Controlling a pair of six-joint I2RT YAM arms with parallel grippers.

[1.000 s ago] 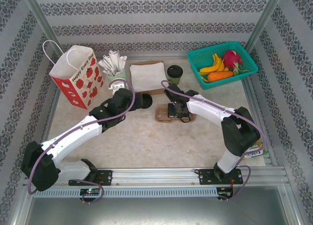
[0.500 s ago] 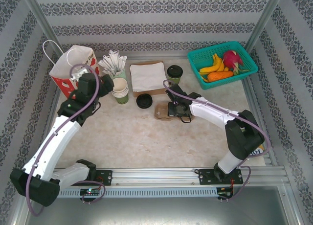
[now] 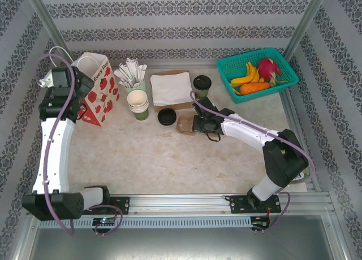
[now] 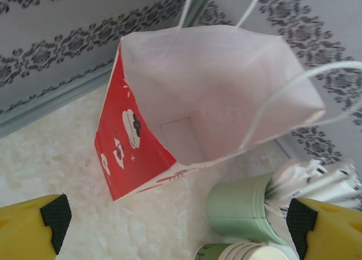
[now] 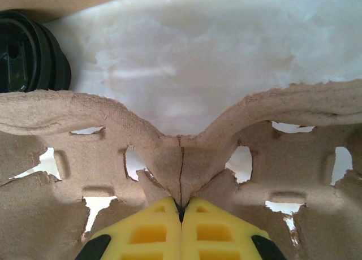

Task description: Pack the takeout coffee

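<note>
The left gripper [image 4: 178,217] hovers over the red-flowered bag [image 4: 133,138], fingers spread wide and empty. The right gripper [image 5: 181,206] is clamped tight on the middle ridge of the cardboard carrier [image 5: 68,113], well right of the bag. The takeout coffee [image 3: 202,85] stands lidded and upright, also well right of the bag. The carrier seems to be the step in hand: pinch it firmly and move it level

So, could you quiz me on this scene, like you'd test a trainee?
1. True or false: the coffee stands beside the napkins.
2. What is the right gripper shut on? A) a lid B) the carrier C) a banana
3. What lies inside the bag?

Key: 1 true. 2 B. 3 Nothing; the bag is empty.
</note>
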